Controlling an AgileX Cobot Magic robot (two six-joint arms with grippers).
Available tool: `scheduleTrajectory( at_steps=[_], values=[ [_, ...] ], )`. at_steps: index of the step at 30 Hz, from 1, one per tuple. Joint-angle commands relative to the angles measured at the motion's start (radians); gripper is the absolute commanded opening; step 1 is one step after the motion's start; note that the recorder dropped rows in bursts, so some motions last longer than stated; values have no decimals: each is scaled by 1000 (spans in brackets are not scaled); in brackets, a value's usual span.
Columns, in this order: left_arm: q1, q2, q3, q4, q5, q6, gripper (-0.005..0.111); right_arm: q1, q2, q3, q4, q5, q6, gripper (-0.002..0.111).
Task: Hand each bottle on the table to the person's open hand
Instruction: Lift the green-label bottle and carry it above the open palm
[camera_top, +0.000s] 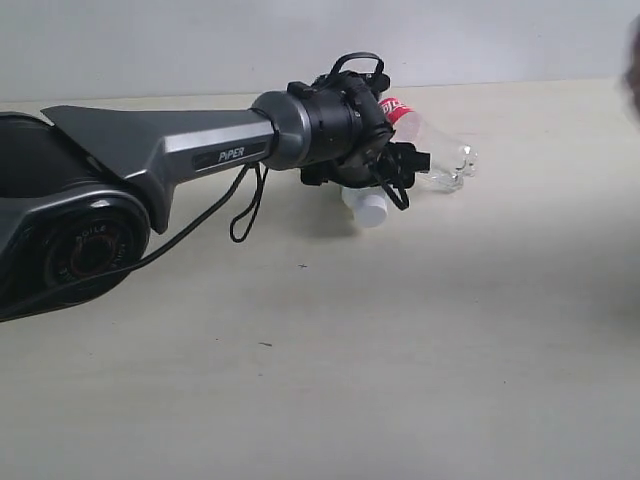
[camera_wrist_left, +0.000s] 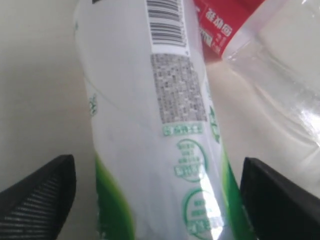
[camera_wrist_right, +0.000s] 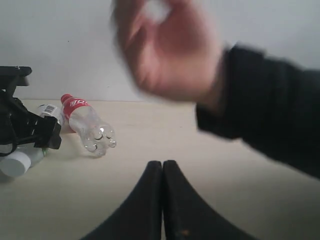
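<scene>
Black fingers (camera_wrist_left: 37, 197) of the left tool (camera_wrist_left: 159, 200) stand apart, one on each side of the green-white labelled bottle (camera_wrist_left: 150, 115), which lies on the beige worktop (camera_top: 420, 350), white cap (camera_top: 370, 210) toward the exterior camera; its wrap hides any contents. Just beside it lies the red-labelled bottle (camera_top: 435, 150), clear and empty-looking, base pointing right in the exterior view. The right tool (camera_wrist_right: 162, 200) has its fingers pressed together on nothing; beyond them a blurred open hand (camera_wrist_right: 165, 55) in a black sleeve (camera_wrist_right: 270, 115) hovers.

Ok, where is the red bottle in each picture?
Exterior view: red bottle above the middle, lying down.
Left wrist view: red bottle in the top right corner.
Right wrist view: red bottle left of middle.
Landmark: the green bottle lies beside it in all three.
</scene>
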Motion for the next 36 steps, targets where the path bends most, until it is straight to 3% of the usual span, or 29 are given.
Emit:
scheduleTrajectory(
  at_steps=[1, 2, 4, 5, 7, 17, 24, 36],
  values=[
    [2, -1, -6, 13, -11, -2, 82, 0, -6, 5, -2, -2, -2, 0],
    [2, -1, -6, 13, -9, -2, 78, 0, -6, 5, -2, -2, -2, 0],
    [2, -1, -6, 13, 1, -2, 54, 0, -6, 5, -2, -2, -2, 0],
    [2, -1, -6, 11, 21, -2, 32, 0, -6, 5, -2, -2, -2, 0],
    [2, -5, -6, 4, 66, -2, 1, 0, -6, 5, -2, -2, -4, 0],
    [-12, -113, -6, 8, 308, -29, 1, 0, -6, 5, -2, -2, -4, 0],
    [-143, -236, -6, 128, 360, -47, 1, 0, -6, 5, -2, -2, -2, 0],
    [-282, -304, -6, 128, 485, -94, 1, 0, -6, 5, -2, -2, -2, 0]
  ],
)
